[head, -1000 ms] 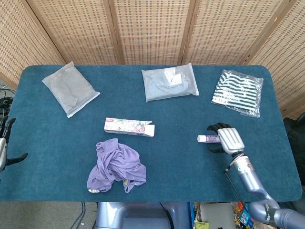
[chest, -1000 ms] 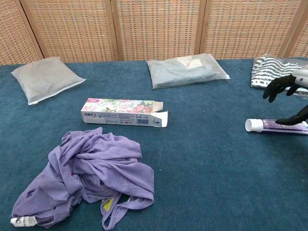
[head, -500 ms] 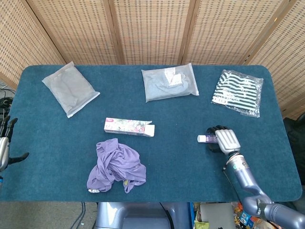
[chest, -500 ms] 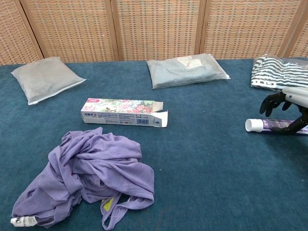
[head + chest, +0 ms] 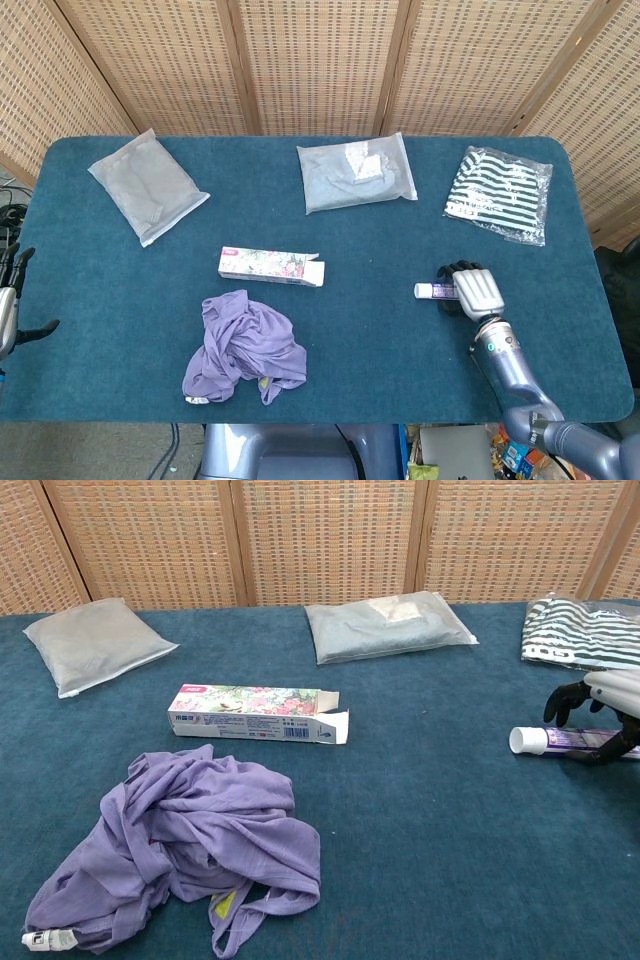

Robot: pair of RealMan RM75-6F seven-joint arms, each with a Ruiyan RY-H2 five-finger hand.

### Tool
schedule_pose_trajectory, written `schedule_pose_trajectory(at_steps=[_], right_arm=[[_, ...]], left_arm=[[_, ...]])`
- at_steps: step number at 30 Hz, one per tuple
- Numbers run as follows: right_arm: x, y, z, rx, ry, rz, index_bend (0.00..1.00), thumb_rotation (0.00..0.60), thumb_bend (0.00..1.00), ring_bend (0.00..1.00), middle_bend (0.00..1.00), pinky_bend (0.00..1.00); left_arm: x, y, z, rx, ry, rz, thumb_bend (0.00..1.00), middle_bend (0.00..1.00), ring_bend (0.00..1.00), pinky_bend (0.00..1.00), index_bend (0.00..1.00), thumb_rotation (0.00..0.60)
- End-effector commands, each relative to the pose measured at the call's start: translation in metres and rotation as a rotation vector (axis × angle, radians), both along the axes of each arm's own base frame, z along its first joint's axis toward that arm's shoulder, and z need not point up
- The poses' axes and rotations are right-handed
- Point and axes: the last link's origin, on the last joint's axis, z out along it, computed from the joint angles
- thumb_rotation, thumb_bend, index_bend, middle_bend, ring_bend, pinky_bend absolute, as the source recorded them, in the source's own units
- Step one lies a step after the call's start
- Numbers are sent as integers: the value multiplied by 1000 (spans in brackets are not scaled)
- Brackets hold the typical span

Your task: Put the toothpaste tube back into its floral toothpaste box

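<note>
The toothpaste tube (image 5: 575, 740) is being closed in on by the right hand (image 5: 474, 292), which is settled over the tube's rear part on the table (image 5: 400, 330); dark fingers (image 5: 565, 697) are curled down on the far side of the tube and another is seen low on its near side, but whether the tube is truly clamped cannot be told from either view, since it lies flat on the cloth and the contact is hidden under the hand. The white cap end is left sticking out from the hand toward the robot's left. The floral toothpaste box (image 5: 250, 712) is found well away on that same side, beyond the cap, lying flat with its open flaps turned toward the hand. A crumpled purple garment (image 5: 190, 845) is heaped just nearer than the box, touching or almost touching its near edge. The left hand (image 5: 12, 300) is kept off the table's far left edge, fingers spread, nothing held. Trouble could be expected from a shallow grasp: if only the soft tail is pinched, the tube may sag, swing or be dropped during the carry. The box, being light and unsupported, may be pushed along the cloth at insertion unless it is steadied, and the loose flaps could be folded inward by the cap, blocking the mouth.
</note>
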Motion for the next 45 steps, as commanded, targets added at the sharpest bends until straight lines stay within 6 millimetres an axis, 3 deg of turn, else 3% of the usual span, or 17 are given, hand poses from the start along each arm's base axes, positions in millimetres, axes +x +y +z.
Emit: schedule_pose_trajectory(at_steps=[1, 10, 13, 16, 20, 23, 28, 34, 37, 42, 45], right_arm=[[-1, 1, -2, 4, 4, 4, 322, 600, 396, 234, 340, 246], [-17, 1, 0, 17, 88, 8, 331, 600, 395, 236, 360, 246], [-19, 0, 0, 18, 103, 12, 390, 600, 396, 280, 419, 249], [-18, 0, -1, 12, 109, 24, 504, 600, 404, 377, 527, 333], [-12, 0, 6, -7, 87, 62, 626, 600, 542, 487, 638, 490], [-10, 1, 13, -19, 90, 84, 636, 600, 597, 501, 647, 506], [-5, 2, 28, -39, 115, 127, 637, 600, 598, 507, 648, 506], [16, 6, 56, -63, 102, 193, 638, 600, 597, 507, 649, 506], [29, 9, 71, -68, 105, 229, 637, 600, 598, 507, 649, 506], [40, 14, 85, -60, 121, 252, 637, 600, 598, 513, 655, 506], [45, 17, 91, -68, 142, 266, 637, 600, 598, 513, 656, 506]], left_arm=[[0, 0, 0, 1, 1, 1, 62, 0, 0, 0, 0, 600], [-2, 2, 0, -1, -4, 10, 63, 0, 0, 0, 0, 600], [-2, 2, 0, 1, -9, 11, 62, 0, 0, 0, 0, 600], [-3, 2, 1, 2, -10, 13, 62, 0, 0, 0, 0, 600], [-3, 2, 1, -1, -10, 17, 62, 0, 0, 0, 0, 600], [-4, 3, 0, -4, -10, 18, 62, 0, 0, 0, 0, 600], [-2, 8, 0, -15, -5, 11, 62, 0, 0, 0, 0, 600], [10, 44, -2, -114, 51, -74, 62, 0, 0, 0, 0, 600], [19, 75, -9, -199, 112, -130, 62, 0, 0, 0, 0, 600], [34, 115, -29, -285, 185, -199, 62, 0, 0, 0, 0, 600], [51, 141, -53, -340, 138, -239, 63, 0, 0, 0, 0, 600]])
